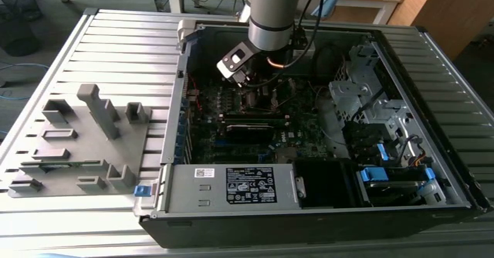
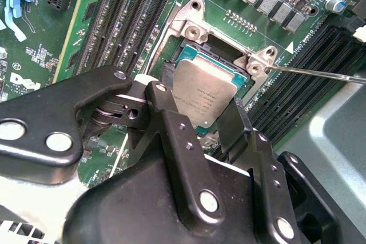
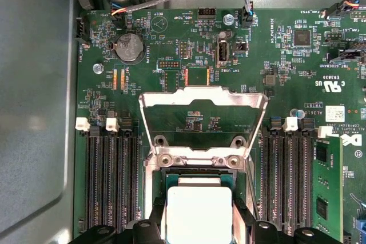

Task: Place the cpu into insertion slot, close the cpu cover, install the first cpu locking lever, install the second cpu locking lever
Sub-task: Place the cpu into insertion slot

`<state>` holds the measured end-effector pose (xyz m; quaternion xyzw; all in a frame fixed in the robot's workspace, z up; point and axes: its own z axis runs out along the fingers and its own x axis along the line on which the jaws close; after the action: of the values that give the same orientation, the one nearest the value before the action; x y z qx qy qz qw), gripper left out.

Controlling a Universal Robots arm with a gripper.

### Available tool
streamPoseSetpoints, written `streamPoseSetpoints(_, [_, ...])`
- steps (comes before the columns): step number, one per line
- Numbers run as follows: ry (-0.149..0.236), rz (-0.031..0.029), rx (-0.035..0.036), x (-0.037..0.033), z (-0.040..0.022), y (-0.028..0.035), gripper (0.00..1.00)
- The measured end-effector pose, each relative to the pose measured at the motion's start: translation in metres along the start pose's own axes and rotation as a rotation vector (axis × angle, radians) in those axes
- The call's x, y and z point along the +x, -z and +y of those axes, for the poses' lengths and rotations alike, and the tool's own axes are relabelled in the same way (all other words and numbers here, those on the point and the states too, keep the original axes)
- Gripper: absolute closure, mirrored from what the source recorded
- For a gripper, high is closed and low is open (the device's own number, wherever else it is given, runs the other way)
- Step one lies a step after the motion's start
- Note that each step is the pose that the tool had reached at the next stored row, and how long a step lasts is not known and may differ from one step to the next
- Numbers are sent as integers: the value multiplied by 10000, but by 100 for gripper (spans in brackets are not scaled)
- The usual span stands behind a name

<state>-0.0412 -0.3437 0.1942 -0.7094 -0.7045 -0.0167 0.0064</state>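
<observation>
- Second wrist view tells you the most: the gripper [image 2: 195, 100] is clamped on the cpu [image 2: 206, 87], its two black fingers [image 2: 171, 127] pressing on opposite edges, the silver face turned up.
- The cpu hangs directly over the insertion slot [image 2: 222, 50], whose dark centre shows just past the fingertips. The chip looks slightly tilted against the silver rim, and you cannot tell whether its underside touches the socket yet.
- In the first wrist view, the cpu cover [image 3: 203, 95] stands raised on its hinge just beyond the fingertips. The green circuit board [image 3: 171, 44] shows through its window, so nothing blocks the slot.
- A thin locking lever [image 2: 320, 74] juts sideways from a socket corner, off to one side of the gripper and unlatched.
- In the exterior view, the arm [image 1: 270, 15] reaches down into the open computer case [image 1: 309, 228], with the gripper low over the board.
- By my judgement, you are in the first step, placing the cpu. The cover is up and the lever you can see is not latched.
- That placement calls for a level chip, its corners squared to the rim, and a straight descent with no sideways push. The socket contacts would likely bend easily, so release only once the chip lies flat.
- Mind the fingers' clearance to the rim and to the memory slots [image 3: 111, 181] flanking the gripper.
</observation>
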Motion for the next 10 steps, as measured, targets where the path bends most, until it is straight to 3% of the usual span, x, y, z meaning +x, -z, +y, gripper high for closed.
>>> streamPoseSetpoints(10, [1, 4, 0, 1, 3, 10, 46])
